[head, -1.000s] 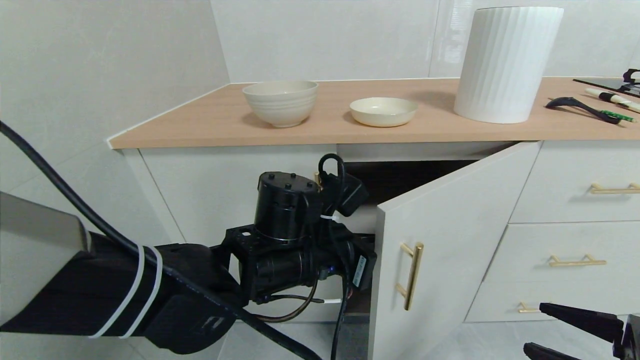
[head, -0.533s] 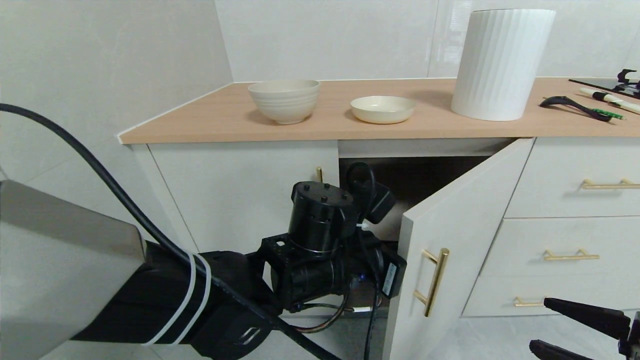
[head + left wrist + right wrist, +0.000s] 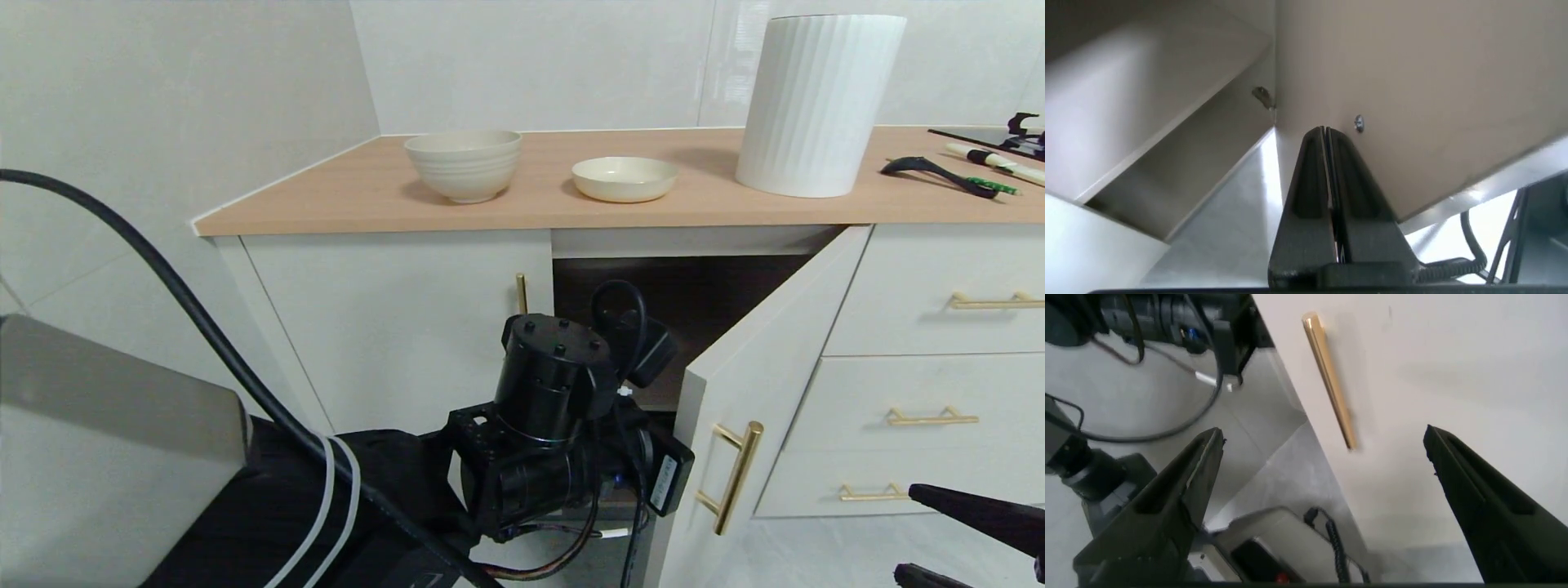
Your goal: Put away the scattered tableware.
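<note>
Tableware sat on the tan wooden countertop (image 3: 326, 204): ribbed cream bowl (image 3: 464, 166), shallow cream dish (image 3: 624, 179). Below, my left gripper (image 3: 1325, 135), fingers pressed together, lay against the white cabinet door (image 3: 767, 384)'s inner face; my right gripper (image 3: 1323, 439) gaped wide. A slip might swing the door into it.

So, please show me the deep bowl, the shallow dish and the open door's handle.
deep bowl (image 3: 463, 167), head view, on its ribbed outer wall.
shallow dish (image 3: 624, 173), head view, on its inner floor.
door handle (image 3: 737, 478), head view, on the middle of the gold bar.
</note>
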Tool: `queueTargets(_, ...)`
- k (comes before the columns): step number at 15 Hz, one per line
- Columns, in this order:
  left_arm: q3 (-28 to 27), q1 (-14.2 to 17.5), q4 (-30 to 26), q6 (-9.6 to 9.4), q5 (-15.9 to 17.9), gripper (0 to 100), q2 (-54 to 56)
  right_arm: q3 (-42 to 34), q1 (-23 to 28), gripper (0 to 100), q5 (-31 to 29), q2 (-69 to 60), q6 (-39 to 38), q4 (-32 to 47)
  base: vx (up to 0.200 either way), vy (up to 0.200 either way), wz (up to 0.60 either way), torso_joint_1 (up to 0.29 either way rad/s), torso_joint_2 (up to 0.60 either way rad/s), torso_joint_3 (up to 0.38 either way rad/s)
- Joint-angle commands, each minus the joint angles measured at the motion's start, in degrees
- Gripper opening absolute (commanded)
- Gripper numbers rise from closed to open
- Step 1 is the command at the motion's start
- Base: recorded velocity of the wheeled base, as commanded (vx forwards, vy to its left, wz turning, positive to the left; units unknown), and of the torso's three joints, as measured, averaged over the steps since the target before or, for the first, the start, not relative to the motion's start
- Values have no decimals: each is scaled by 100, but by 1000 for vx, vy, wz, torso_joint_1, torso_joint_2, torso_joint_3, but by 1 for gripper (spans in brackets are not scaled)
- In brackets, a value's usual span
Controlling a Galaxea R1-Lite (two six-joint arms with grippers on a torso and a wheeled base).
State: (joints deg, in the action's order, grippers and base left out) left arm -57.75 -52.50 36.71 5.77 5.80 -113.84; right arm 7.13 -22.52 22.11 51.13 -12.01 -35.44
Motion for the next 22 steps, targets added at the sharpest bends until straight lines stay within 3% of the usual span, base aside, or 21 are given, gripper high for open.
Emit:
queueTargets(1,27,-5,-6,3,9,0,-7,-1,-7,100,3,-15,5,2,0,0,0,0,0,0)
queueTargets(8,-123,-5,21,47,0,0,-244,-10,-7,100,3,-15,5,11,-29,0,0,0,1,0)
queueTargets(12,-299,-14,21,434,105,0,-447,25,-7,100,12,-156,5,11,0,0,0,0,0,0)
queueTargets(15,-343,-234,82,1032,114,0,-464,157,-7,100,214,-481,-3,19,0,0,0,0,0,0)
queueTargets(16,-343,-357,170,1137,114,0,-473,183,-7,100,452,-674,-3,98,0,0,0,0,0,0)
queueTargets(22,-492,-761,188,1146,123,0,-631,825,2,100,988,-1536,-3,1417,0,0,0,0,0,0)
